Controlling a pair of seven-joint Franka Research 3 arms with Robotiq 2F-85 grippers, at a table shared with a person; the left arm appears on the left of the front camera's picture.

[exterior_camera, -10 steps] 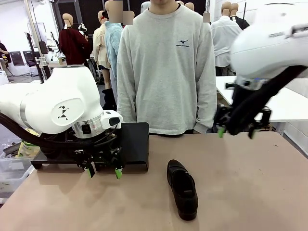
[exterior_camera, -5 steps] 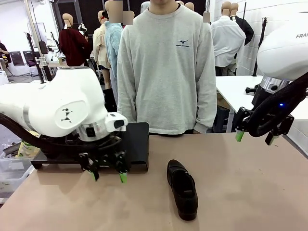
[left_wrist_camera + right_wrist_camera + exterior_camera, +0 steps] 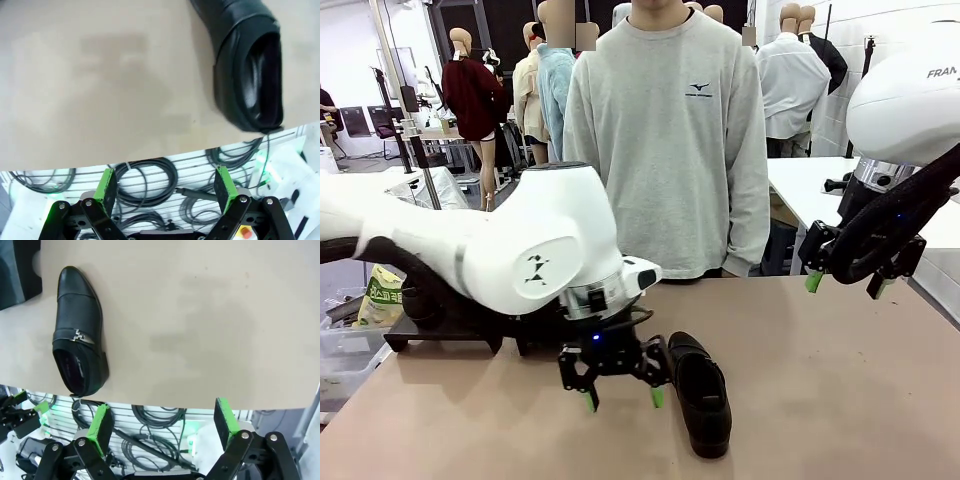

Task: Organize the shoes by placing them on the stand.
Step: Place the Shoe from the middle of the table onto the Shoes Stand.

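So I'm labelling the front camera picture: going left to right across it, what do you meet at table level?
Black stand → left gripper, open → black shoe → right gripper, open, raised off the table.

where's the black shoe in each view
front: shoe lower middle on the table, just right of the left gripper.
left wrist: shoe top right, opening facing the camera.
right wrist: shoe upper left, buckle showing.
shared landmark: the tan table under it.
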